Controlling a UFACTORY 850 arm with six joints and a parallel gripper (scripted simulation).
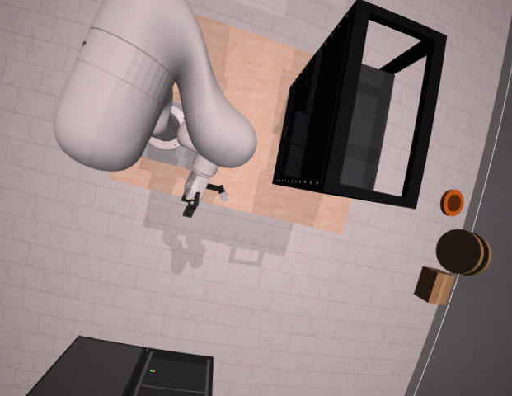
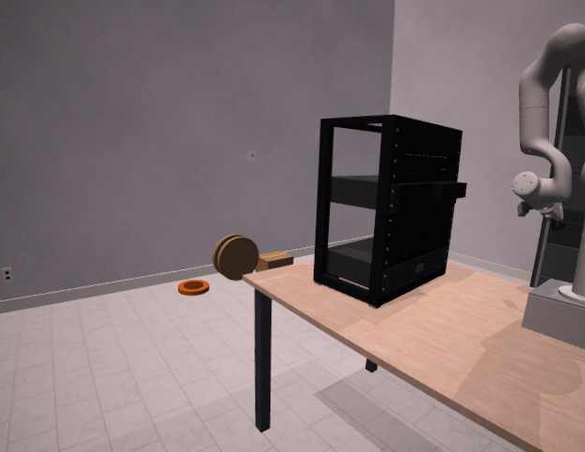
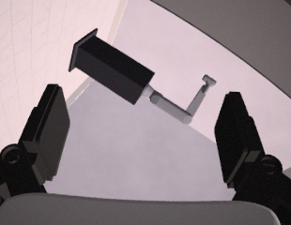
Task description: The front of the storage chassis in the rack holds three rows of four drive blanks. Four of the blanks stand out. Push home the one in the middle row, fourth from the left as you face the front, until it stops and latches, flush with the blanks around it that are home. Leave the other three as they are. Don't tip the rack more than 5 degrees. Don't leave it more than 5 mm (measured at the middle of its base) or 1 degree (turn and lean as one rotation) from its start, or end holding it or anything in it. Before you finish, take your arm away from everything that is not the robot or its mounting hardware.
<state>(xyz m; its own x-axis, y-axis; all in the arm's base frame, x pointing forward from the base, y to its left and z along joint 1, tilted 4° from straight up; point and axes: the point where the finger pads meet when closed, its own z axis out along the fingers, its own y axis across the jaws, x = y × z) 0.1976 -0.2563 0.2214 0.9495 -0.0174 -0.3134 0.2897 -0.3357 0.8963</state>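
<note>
The black rack (image 1: 422, 115) (image 2: 325, 204) stands on the wooden table (image 1: 256, 77) (image 2: 429, 330). The dark storage chassis (image 1: 366, 123) (image 2: 418, 211) sits inside it, its front facing my arm. The blanks are too dark to tell apart. A dark piece (image 2: 459, 188) stands out at mid height at the far end of the front. My gripper (image 1: 204, 199) (image 2: 540, 216) (image 3: 143, 106) is open and empty. It hangs in the air well away from the rack front, near the arm's base. The rack does not show in the wrist view.
The arm's grey base (image 2: 555, 311) stands on the table. On the floor beyond the rack lie an orange ring (image 1: 452, 202) (image 2: 193, 287), a brown disc (image 1: 462, 251) (image 2: 235, 256) and a cardboard box (image 1: 434, 285) (image 2: 275, 260). A dark cabinet (image 1: 119, 370) stands apart. The wrist view shows another robot arm on a dark pedestal.
</note>
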